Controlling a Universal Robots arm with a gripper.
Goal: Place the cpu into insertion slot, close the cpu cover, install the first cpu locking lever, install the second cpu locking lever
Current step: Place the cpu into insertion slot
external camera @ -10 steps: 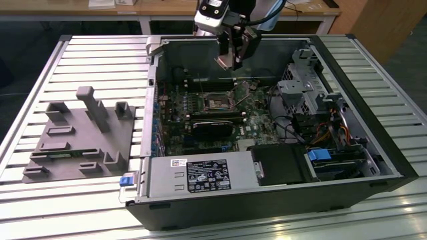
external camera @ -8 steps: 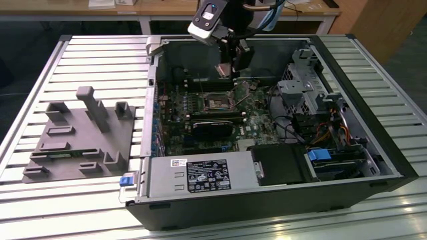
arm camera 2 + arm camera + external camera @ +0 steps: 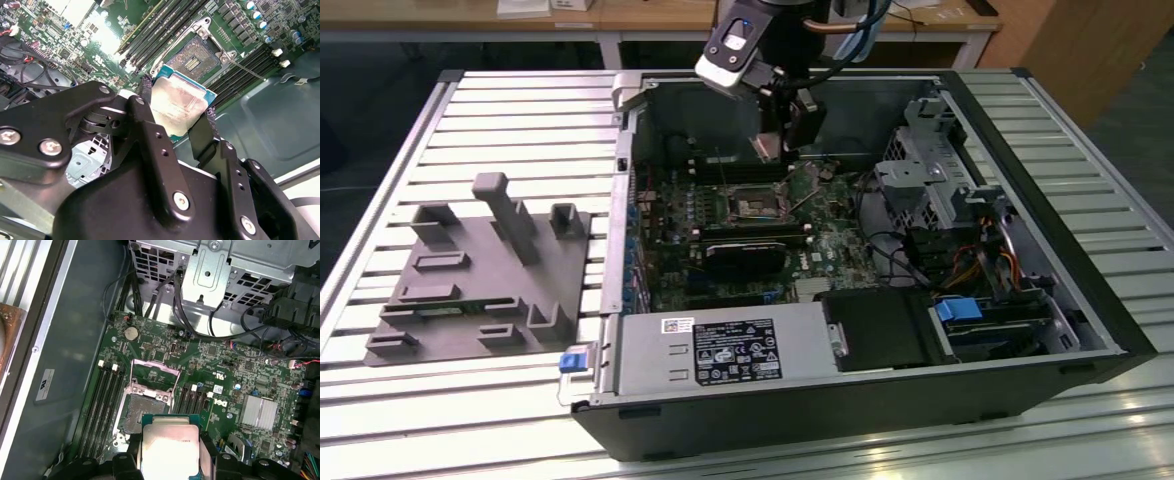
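**While the cpu [image 3: 182, 110] hangs over the open slot [image 3: 195, 57]**

Although the slot lies bare, the cpu is not in it. The gripper [image 3: 177, 100] holds the chip, with one black finger pressed against each of two opposite edges and the dull silver top facing the second wrist camera. In the first wrist view the cpu [image 3: 170, 447] sits clamped the same way in the gripper [image 3: 170, 460], and the slot [image 3: 142, 407] shows past the chip's far edge.

In the exterior view the cpu [image 3: 767, 148] is held roughly flat in the gripper [image 3: 781, 140]. It is above the board, at about 12 o'clock from the slot [image 3: 758, 205], and apart from it.

The cover [image 3: 150, 363] is swung up off the slot, and green board shows through its window. A thin lever [image 3: 247, 71] sticks out to one side of the socket frame, away from it. Long memory slots [image 3: 102, 400] run along both sides of the socket.

In the exterior view a black block [image 3: 740, 255] lies just beside the slot at 6 o'clock. The power supply [image 3: 720, 350] lies farther along the same line, at the case [image 3: 1067, 330] edge. A grey fixture [image 3: 480, 270] rests on the slatted table [image 3: 400, 130] at 9 o'clock from the case, near it.
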